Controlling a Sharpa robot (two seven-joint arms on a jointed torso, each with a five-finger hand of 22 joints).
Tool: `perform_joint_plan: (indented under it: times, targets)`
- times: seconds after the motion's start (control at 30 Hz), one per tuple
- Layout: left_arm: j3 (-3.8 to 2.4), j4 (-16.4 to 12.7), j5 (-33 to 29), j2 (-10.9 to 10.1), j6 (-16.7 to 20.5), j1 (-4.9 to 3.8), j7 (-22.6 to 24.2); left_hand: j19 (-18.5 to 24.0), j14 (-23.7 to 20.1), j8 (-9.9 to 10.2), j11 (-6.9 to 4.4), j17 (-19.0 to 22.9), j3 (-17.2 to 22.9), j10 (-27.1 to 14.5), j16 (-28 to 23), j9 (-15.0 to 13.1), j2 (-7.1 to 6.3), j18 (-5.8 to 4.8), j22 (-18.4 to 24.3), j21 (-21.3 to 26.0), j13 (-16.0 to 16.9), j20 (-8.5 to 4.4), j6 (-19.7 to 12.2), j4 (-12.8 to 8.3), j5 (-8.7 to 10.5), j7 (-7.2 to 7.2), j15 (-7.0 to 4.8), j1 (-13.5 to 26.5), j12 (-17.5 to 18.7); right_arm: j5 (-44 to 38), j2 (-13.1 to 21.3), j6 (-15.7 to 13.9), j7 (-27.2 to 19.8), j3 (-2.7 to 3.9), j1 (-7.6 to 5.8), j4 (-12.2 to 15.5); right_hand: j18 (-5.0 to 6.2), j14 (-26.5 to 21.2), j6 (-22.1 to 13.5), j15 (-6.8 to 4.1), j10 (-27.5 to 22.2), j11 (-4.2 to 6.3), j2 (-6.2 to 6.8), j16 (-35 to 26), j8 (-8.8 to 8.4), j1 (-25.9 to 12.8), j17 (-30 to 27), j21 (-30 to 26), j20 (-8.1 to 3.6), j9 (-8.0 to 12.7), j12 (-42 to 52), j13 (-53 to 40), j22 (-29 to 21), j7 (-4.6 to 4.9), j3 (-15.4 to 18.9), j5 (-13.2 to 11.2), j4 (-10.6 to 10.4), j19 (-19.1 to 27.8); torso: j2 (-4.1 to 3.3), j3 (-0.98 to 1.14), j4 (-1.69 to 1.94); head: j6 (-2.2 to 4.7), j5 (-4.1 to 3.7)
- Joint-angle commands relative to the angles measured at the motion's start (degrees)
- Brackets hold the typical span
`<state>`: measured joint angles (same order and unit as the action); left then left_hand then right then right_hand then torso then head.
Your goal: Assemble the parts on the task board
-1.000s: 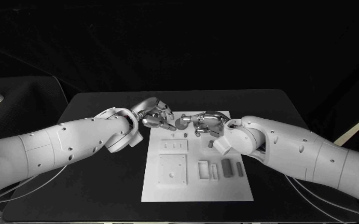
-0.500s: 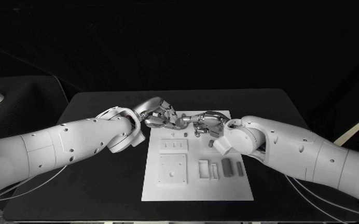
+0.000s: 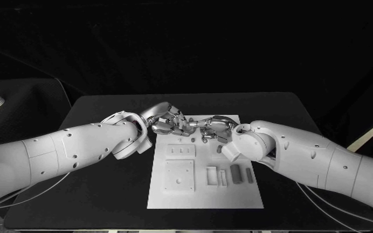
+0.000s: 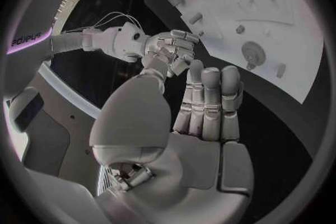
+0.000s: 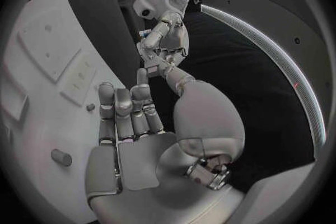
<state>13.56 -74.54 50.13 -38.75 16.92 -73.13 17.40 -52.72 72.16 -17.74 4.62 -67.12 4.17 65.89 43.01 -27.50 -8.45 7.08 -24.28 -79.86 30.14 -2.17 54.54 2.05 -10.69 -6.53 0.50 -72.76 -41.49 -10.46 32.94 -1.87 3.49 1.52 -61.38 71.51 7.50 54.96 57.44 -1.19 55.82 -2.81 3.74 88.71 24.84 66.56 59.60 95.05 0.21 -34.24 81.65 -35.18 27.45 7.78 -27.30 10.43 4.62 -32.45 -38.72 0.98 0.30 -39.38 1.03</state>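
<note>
From the head camera you see the left hand (image 3: 168,122) and right hand (image 3: 215,129) nearly touching above the white board's (image 3: 204,190) far edge, grey parts (image 3: 235,171) lying on it; each wrist camera shows curled, empty fingers

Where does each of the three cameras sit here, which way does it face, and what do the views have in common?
Head view: on the robot's head, looking down at the black table and the task board; both white arms come in, left robot hand and right robot hand close together at the board's far end.
Left wrist view: behind the left robot hand, facing the right robot hand and the task board.
Right wrist view: behind the right robot hand, facing the left robot hand and the task board.
Shared: all three show both hands and the board.
</note>
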Motion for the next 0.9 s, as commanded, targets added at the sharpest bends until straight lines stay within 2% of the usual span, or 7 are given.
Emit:
perform_joint_plan:
  times: [0.03,0.4,0.63,0.7,0.9]
  targets:
    - [-0.05,-0.2,-0.4,0.1,-0.2,-0.01,0.6,0.3,-0.3,0.3,0.03,-0.1,0.0,-0.4,0.4,0.1,-0.47,0.82,-0.1,-0.3,0.0,0.05,-0.6,0.5,0.22,-0.01,-0.02,0.0,0.1,-0.1,0.0,1.5,-0.1,0.03,0.05,0.2,0.62,-0.1,0.5,-0.34,0.0,-0.18,-1.61,0.0,0.43,2.4,-0.1,6.0,0.20,-2.0,-0.1,0.1,-0.1,0.04,-3.1,0.2,2.6,0.1,0.00,0.01,-0.01,0.00,0.07]
    - [-0.05,-0.4,-0.4,0.1,-0.6,-0.01,0.7,0.3,-0.3,0.4,0.02,-0.4,0.5,-0.5,0.6,0.2,-0.13,0.88,-0.2,-0.5,0.1,-0.04,-1.1,0.7,0.15,0.02,-0.10,-0.5,0.0,-0.4,-0.1,1.7,0.0,0.03,0.07,0.1,0.61,-0.1,0.4,-0.34,0.0,-0.19,-1.63,0.0,0.41,2.4,-0.1,6.0,0.21,-2.0,-0.1,0.1,-0.1,0.05,-3.2,0.2,2.6,0.1,-0.01,0.00,0.02,-0.01,0.04]
    - [-0.05,-0.9,-0.6,0.1,-1.9,-0.01,1.0,0.6,-0.8,-0.4,0.16,-1.4,3.4,-1.1,1.3,0.0,1.77,0.82,-0.5,-1.2,0.1,-0.18,-0.5,1.2,0.11,1.12,-0.14,-3.8,-0.4,-0.7,-0.3,1.7,0.2,0.03,0.07,-0.1,0.60,-0.1,0.4,-0.34,0.0,-0.19,-1.64,0.0,0.40,2.4,-0.1,6.0,0.21,-2.0,-0.1,0.1,-0.1,0.05,-3.2,0.2,2.6,0.1,-0.03,-0.02,0.00,-0.03,-0.05]
    - [-0.05,-0.9,-1.4,0.1,-2.3,-0.01,1.0,0.7,-0.8,-0.4,0.16,-1.4,3.5,-1.2,1.3,0.0,1.81,0.82,-0.5,-1.2,0.1,-0.18,-0.5,1.2,0.11,1.13,-0.14,-3.8,-0.4,-0.7,-0.3,1.6,0.3,0.03,0.07,-0.1,0.60,-0.2,0.4,-0.34,0.0,-0.19,-1.65,0.0,0.39,2.4,-0.1,6.0,0.21,-2.0,-0.1,0.1,-0.1,0.05,-3.2,0.2,2.6,0.1,0.00,0.00,0.00,-0.03,-0.01]
    - [-0.06,-0.8,-1.5,0.1,-3.2,-0.01,0.8,1.0,-1.2,-0.6,0.10,-1.9,5.5,-1.3,1.6,0.0,3.07,0.73,-0.6,-1.5,0.1,-0.21,-0.4,1.7,0.10,1.25,-0.08,-5.3,-0.5,-0.7,-0.2,1.7,0.3,0.03,0.07,-0.1,0.60,-0.2,0.4,-0.33,-0.1,-0.20,-1.67,0.0,0.38,2.4,-0.1,6.0,0.22,-2.0,-0.1,0.1,-0.1,0.06,-3.3,0.2,2.6,0.1,-0.01,0.00,-0.01,-0.06,0.01]
